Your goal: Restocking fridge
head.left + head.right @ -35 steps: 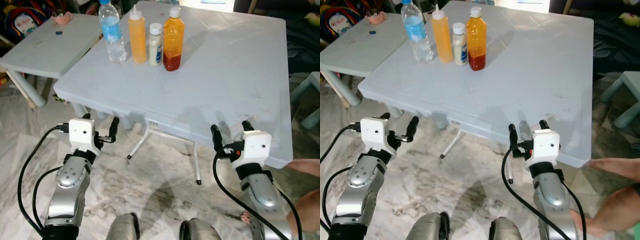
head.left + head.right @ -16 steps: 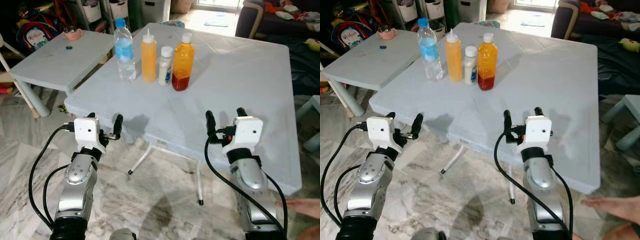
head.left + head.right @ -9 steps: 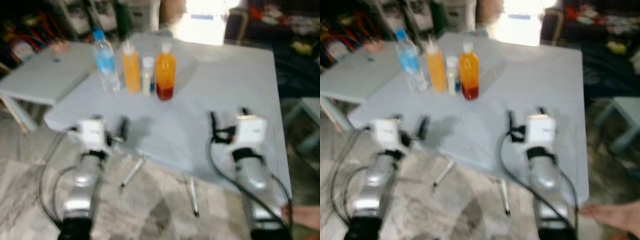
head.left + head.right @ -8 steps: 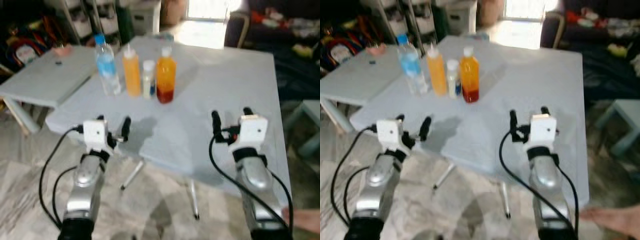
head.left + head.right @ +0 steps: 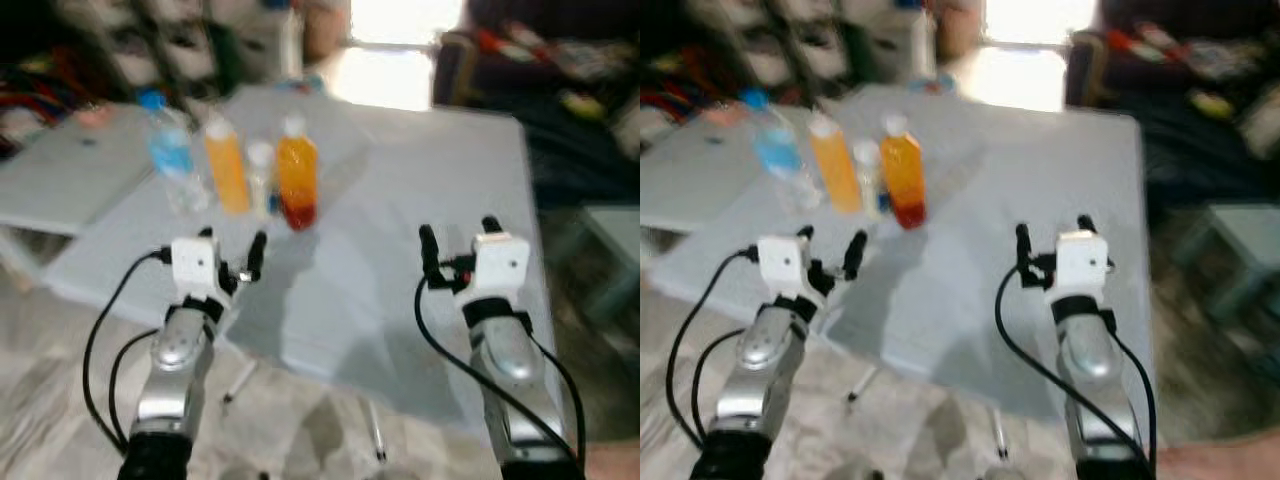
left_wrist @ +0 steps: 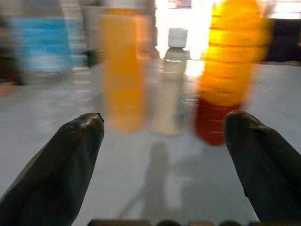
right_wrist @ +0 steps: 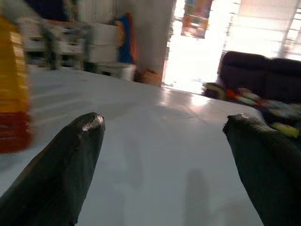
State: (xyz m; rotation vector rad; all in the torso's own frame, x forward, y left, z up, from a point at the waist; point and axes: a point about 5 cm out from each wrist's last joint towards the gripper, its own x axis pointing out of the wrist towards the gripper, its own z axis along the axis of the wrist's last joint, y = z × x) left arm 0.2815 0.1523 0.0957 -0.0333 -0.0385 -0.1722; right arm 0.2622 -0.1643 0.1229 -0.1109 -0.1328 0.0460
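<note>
You held both grippers, left gripper (image 5: 230, 243) and right gripper (image 5: 456, 238), spread wide and empty above the table (image 5: 400, 180), short of the bottles (image 5: 296, 170).

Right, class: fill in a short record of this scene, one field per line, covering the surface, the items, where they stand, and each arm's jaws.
Surface: grey table
Items: water bottle, orange squeeze bottle, small white bottle, juice bottle
Layout: upright in a row at the table's far left
Left gripper: jaws open, short of the bottles
Right gripper: jaws open, over bare table
</note>
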